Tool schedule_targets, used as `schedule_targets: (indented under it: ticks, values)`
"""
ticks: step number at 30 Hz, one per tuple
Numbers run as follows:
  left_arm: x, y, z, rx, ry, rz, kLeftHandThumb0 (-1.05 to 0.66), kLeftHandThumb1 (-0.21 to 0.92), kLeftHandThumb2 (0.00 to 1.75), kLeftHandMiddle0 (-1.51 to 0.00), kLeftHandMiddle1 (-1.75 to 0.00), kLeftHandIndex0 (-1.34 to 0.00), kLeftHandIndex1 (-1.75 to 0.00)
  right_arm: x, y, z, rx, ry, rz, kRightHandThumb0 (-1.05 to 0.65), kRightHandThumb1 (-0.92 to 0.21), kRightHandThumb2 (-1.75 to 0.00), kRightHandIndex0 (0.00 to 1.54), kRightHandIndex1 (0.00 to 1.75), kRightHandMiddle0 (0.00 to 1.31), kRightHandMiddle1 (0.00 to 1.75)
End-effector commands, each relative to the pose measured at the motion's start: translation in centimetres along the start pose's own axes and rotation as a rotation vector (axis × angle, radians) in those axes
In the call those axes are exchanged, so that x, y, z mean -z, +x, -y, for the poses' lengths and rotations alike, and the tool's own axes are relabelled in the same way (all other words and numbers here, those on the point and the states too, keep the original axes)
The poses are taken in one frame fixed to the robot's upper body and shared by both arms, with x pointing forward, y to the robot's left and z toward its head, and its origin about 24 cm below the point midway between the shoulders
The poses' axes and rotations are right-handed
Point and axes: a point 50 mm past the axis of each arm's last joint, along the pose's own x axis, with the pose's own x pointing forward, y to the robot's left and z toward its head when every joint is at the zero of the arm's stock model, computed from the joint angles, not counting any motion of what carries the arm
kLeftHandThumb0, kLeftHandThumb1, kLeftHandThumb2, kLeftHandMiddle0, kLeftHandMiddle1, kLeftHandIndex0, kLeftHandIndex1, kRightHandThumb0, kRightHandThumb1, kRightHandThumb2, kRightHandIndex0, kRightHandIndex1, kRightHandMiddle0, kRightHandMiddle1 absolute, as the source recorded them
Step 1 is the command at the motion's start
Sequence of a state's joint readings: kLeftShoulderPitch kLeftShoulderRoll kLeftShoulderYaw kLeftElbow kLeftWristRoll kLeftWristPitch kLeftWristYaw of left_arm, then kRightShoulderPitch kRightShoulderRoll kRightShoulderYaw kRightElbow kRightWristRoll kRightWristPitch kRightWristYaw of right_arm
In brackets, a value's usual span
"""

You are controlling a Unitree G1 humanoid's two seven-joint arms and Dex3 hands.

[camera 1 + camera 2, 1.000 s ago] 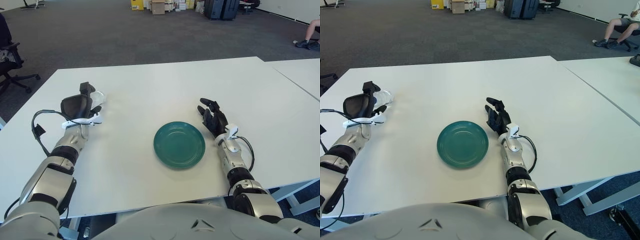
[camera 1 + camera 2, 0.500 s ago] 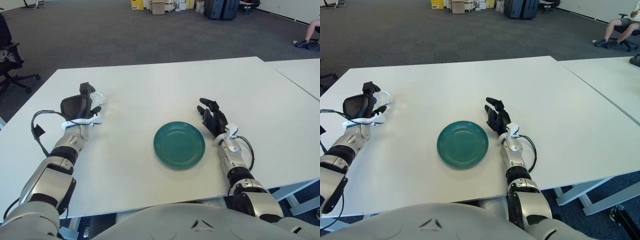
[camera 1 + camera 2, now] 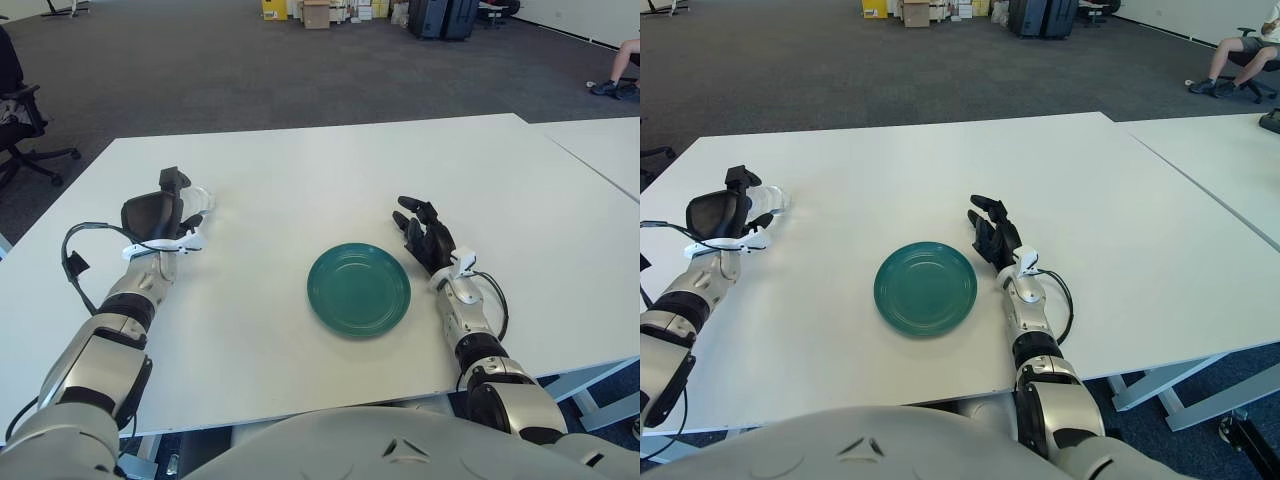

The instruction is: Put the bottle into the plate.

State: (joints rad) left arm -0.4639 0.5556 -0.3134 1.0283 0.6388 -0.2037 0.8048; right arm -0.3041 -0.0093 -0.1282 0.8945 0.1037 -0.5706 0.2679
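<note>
The left hand (image 3: 160,212) grips what seems a small clear plastic bottle (image 3: 198,197), mostly hidden; the relaxed right hand (image 3: 427,238) shows beside the round teal plate (image 3: 358,289).

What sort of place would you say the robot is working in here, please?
Probably an open office or lab space. White tables stand on grey carpet, an office chair sits at the left edge, boxes are stacked along the far wall, and a seated person shows at the far right.
</note>
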Motion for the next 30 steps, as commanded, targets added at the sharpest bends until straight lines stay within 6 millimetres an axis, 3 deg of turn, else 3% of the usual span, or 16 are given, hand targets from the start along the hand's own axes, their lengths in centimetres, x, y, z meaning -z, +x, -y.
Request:
schedule_targets:
  ticks: [1,15,30]
  values:
    - [-0.6,2.2,-2.3,-0.122,-0.011,0.029,-0.43,0.42,1.18,-1.09,-1.75,-0.52,-1.75,0.8,-0.4,0.3,0.020,0.018,-0.044,-0.58,-0.92,-0.83,0.33,0.00,0.00,0.88]
    - [-3.9,4.1,-5.9,-0.316,-0.199,0.103,-0.44,0.40,1.21,-1.11,-1.75,-0.54,-1.75,0.7,-0.3,0.3,0.032,0.026,-0.045,-0.57,-0.92,-0.83,0.34,0.01,0.00,0.92]
    - [-7.2,3.6,-8.1,-0.376,-0.511,0.156,-0.46,0.34,1.29,-1.16,-1.75,-0.59,-1.75,0.7,-0.2,0.4,0.036,0.011,-0.057,-0.58,-0.92,-0.83,0.34,0.00,0.00,0.92]
